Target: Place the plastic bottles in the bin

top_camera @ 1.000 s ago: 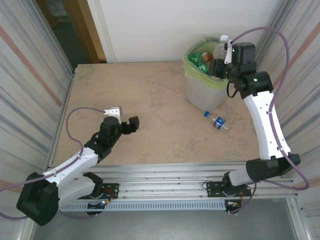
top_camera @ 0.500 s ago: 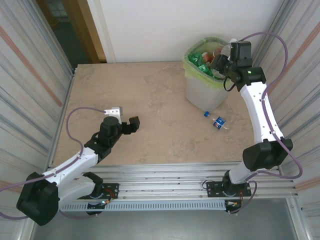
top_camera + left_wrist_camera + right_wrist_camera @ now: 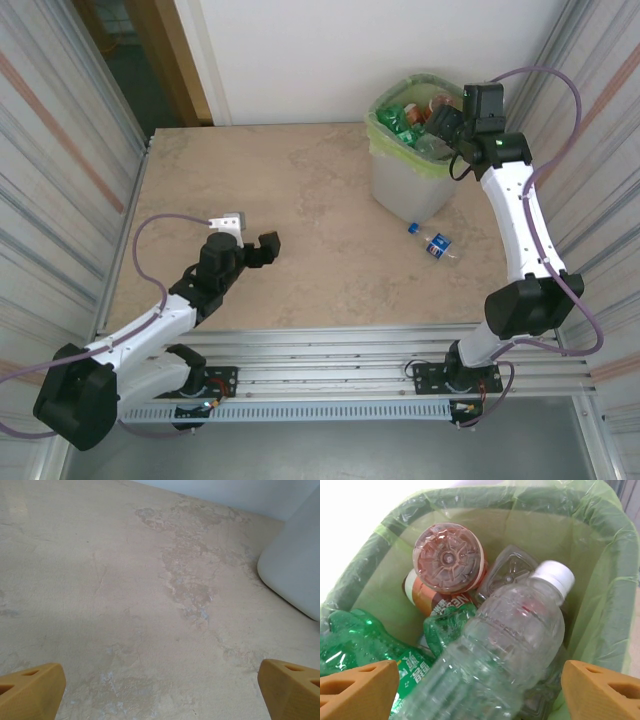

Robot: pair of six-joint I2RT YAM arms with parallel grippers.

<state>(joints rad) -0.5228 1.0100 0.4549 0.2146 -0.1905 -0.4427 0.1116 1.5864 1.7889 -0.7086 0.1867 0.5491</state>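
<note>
Left end effector (image 3: pixel 160 685) and right end effector (image 3: pixel 480 682) gape empty; the bottle (image 3: pixel 434 243) at the bin's (image 3: pixel 400 185) five o'clock looks light and slippery, best pinched mid-body.

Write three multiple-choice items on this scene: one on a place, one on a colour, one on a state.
1. Where does the stray bottle lie?
A. On the table, just in front of the bin
B. Beside the left arm's base
C. At the table's far left corner

2. What colour is the cap of the clear bottle lying topmost in the bin?
A. Red
B. White
C. Blue

3. How does the left claw stand?
A. Shut on a bottle
B. Shut on nothing
C. Open over bare table

Answers:
1 A: the top view shows it lying on the table near the bin's foot.
2 B: the right wrist view shows a white cap.
3 C: the left wrist view shows its fingers wide apart with tabletop between them.
</note>
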